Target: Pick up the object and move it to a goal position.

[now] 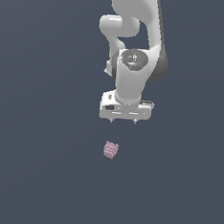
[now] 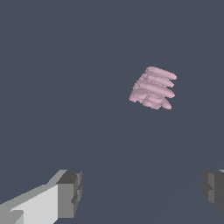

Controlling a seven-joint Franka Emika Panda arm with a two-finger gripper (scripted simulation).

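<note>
The object [image 1: 111, 150] is a small pale pink blocky piece with horizontal ridges, lying on the dark grey floor. In the exterior view it lies below my white gripper [image 1: 123, 120], slightly toward the exterior view's left, with a clear gap between them. The gripper is much wider than the piece. In the wrist view the object [image 2: 153, 88] shows well apart from my gripper [image 2: 142, 192]. The two grey fingertips [image 2: 70, 194] stand far apart with nothing between them, so the gripper is open and empty.
The white arm [image 1: 137, 39] rises behind the gripper toward the top of the exterior view. A plain dark grey surface [image 1: 41, 175] lies all around the object.
</note>
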